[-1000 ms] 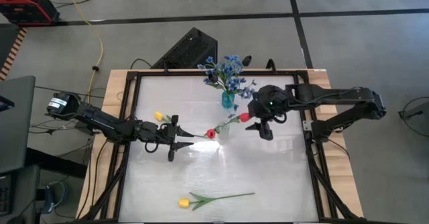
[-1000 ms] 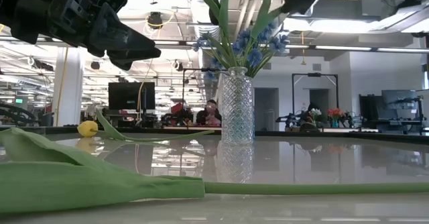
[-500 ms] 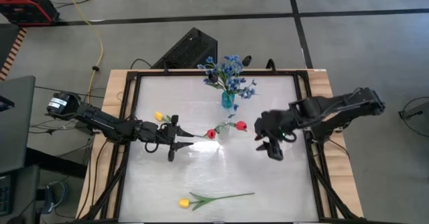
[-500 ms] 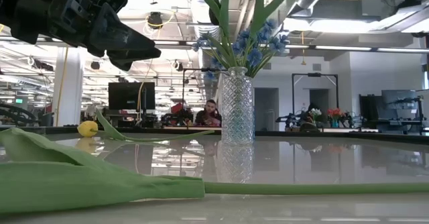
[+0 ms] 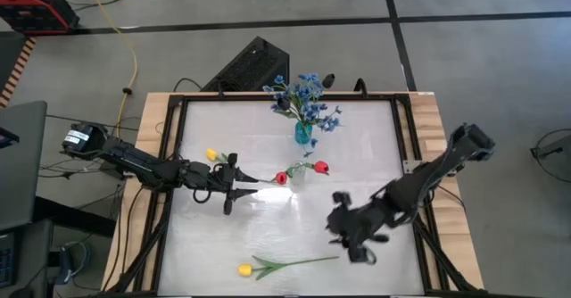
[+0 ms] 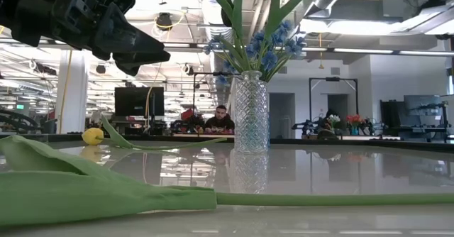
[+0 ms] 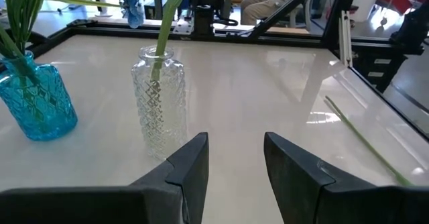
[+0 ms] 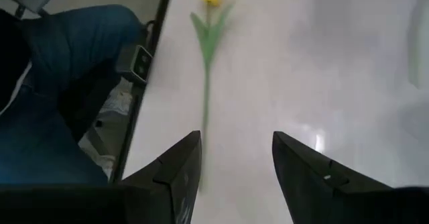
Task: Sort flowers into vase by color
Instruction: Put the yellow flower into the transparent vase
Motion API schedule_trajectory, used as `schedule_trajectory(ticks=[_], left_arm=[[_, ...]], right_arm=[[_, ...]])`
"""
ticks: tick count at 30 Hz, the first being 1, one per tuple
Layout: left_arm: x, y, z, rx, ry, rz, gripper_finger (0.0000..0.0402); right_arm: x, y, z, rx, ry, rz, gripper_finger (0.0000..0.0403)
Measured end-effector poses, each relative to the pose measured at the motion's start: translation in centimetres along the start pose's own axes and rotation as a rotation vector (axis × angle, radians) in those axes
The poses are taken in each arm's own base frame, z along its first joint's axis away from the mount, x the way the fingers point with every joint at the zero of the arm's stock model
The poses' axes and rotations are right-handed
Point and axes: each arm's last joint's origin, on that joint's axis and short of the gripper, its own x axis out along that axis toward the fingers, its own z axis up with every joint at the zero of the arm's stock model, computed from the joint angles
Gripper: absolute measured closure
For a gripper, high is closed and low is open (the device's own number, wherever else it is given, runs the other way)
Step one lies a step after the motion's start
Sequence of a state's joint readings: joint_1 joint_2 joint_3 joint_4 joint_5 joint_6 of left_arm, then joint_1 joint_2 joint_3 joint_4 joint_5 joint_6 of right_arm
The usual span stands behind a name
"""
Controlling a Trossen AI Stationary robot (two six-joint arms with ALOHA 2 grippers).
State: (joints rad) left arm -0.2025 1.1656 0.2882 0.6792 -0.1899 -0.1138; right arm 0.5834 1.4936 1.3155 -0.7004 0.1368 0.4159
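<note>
The right gripper (image 5: 357, 244), fingers spread, sits lower right. The long green-stemmed yellow tulip (image 5: 285, 265) lies sideways just left. The left gripper (image 5: 239, 189), also spread, waits farther off.

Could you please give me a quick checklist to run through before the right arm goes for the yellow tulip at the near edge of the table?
1. Right gripper open and empty: ok, both fingers apart in its wrist view.
2. Yellow tulip lying free on the table, nothing on it: ok.
3. Stem lined up between the fingers: not ok, it runs off toward one finger.
4. Left gripper clear of the path: ok, it hovers open near the clear glass vase.
5. Destination for yellow: cannot tell; the blue vase holds blue flowers, the clear one red tulips.
</note>
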Motion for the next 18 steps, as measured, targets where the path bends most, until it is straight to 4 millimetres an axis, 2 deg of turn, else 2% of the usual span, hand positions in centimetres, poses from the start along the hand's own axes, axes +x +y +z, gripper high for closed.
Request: schedule_trajectory(ticks=[7,10,14,18], left_arm=[[0.0,0.0,0.0,0.000,0.000,0.000,0.0269],[0.0,0.0,0.0,-0.001,-0.001,0.000,0.0269],[0.0,0.0,0.1,-0.001,-0.005,-0.001,0.0269],[0.0,0.0,0.2,0.010,-0.014,-0.002,0.0269]], right_arm=[[8.2,2.1,0.8,0.000,-0.095,0.055,0.0195],[11.3,2.1,0.8,0.009,-0.105,0.094,0.0195],[14.3,1.5,0.0,-0.020,-0.023,0.167,0.0195],[16.6,1.0,-0.9,0.005,0.021,0.145,0.0195]])
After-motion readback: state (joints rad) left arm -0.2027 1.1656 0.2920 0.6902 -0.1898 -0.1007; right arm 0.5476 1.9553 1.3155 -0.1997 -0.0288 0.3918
